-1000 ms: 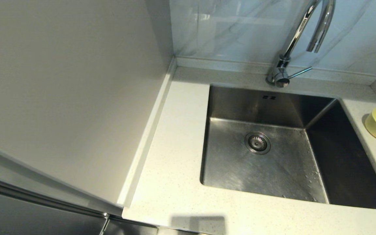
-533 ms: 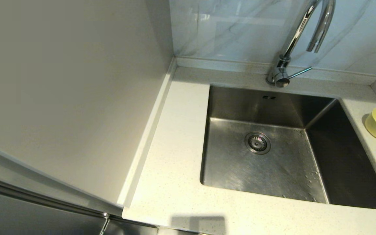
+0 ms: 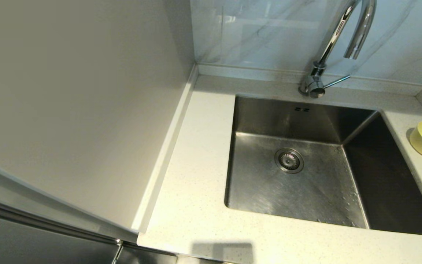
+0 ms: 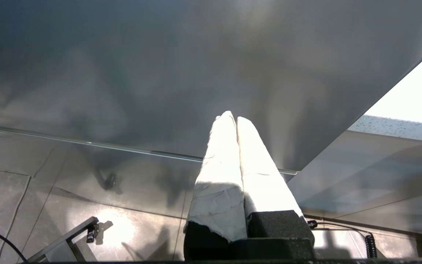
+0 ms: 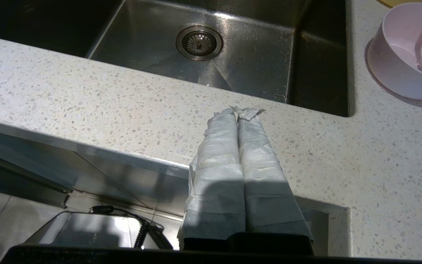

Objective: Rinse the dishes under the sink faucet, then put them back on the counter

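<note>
Pink dish (image 5: 408, 55) sits upper right in the right wrist view — beyond the right hand (image 5: 237, 112), pressed shut, empty; left hand (image 4: 231, 117) likewise shut, parked in front of the dark panel left of the counter (image 5: 86, 99).

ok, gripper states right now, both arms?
Left gripper: shut, holding nothing, parked in front of the dark panel left of the counter.
Right gripper: shut, holding nothing, parked in front of the counter, short of the sink.
</note>
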Available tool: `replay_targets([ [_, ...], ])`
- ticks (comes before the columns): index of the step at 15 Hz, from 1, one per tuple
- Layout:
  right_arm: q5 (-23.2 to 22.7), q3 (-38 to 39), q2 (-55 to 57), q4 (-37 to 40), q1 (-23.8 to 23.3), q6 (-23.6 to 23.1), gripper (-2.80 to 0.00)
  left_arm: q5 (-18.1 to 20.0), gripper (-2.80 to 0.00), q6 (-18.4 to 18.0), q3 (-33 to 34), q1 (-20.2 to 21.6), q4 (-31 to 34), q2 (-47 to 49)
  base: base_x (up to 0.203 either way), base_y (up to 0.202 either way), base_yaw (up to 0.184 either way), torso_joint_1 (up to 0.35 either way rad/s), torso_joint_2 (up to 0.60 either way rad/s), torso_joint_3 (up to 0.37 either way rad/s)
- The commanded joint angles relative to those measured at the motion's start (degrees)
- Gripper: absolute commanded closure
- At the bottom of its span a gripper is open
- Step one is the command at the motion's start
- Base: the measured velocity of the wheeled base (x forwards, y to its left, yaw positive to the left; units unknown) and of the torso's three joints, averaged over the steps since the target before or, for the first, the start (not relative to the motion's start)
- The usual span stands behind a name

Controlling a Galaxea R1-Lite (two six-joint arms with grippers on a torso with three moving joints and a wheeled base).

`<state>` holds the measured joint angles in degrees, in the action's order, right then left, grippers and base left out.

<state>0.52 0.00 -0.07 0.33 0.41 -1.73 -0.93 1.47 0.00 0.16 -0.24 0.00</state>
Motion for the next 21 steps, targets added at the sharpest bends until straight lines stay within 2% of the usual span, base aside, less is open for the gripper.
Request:
replay_targets([
  [1, 0.0, 0.0, 0.1, 0.0, 0.0, 0.0, 0.00, 0.0, 0.00, 0.0, 0.0, 0.0, 0.0, -0.2, 0.000, 0.000, 0.000, 0.000, 0.00, 0.000],
  [21, 0.1, 0.0, 0.1, 0.0, 0.0, 1.2, 0.00, 0.0, 0.00, 0.0, 0.0, 0.0, 0.0, -0.2, 0.000, 0.000, 0.000, 0.000, 0.00, 0.000],
])
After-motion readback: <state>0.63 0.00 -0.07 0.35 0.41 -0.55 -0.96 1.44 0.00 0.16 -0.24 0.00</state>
